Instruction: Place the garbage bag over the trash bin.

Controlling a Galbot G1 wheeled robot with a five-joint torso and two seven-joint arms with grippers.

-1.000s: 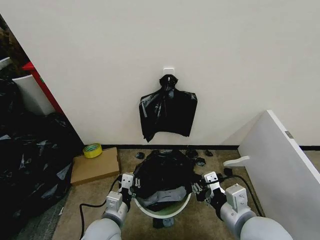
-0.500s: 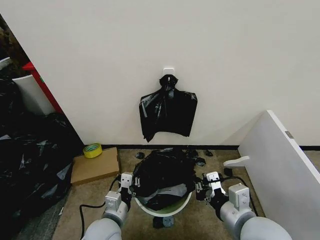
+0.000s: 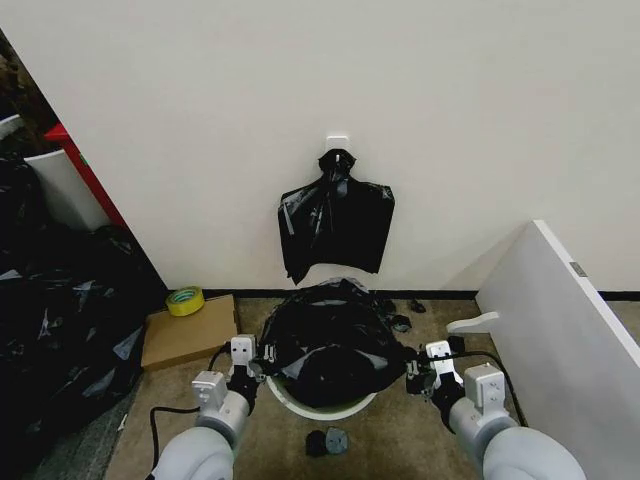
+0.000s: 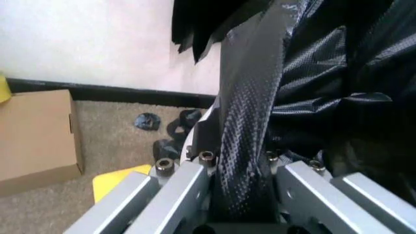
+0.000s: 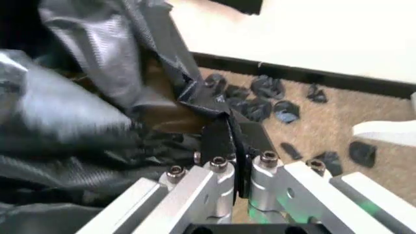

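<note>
The garbage bag (image 3: 330,342) is glossy black and wrinkled, stretched as a dome over the mouth of the trash bin, whose white rim (image 3: 318,408) shows under the bag's near edge. My left gripper (image 3: 256,362) is at the bin's left side, shut on a taut strip of the garbage bag (image 4: 250,122). My right gripper (image 3: 414,374) is at the bin's right side, shut on the garbage bag's edge (image 5: 195,95). Most of the bin's inside is hidden by the bag.
A flat bundle of black bags (image 3: 336,226) hangs on the wall behind the bin. A cardboard box (image 3: 190,338) with a yellow tape roll (image 3: 185,300) lies left, beside a heap of black sacks (image 3: 60,320). A white panel (image 3: 560,320) stands right. Black scraps (image 3: 328,440) litter the floor.
Both grippers have moved apart and forward, spreading the bag wider. The bin's green inside, mostly covered before, is still mostly covered by the bag.
</note>
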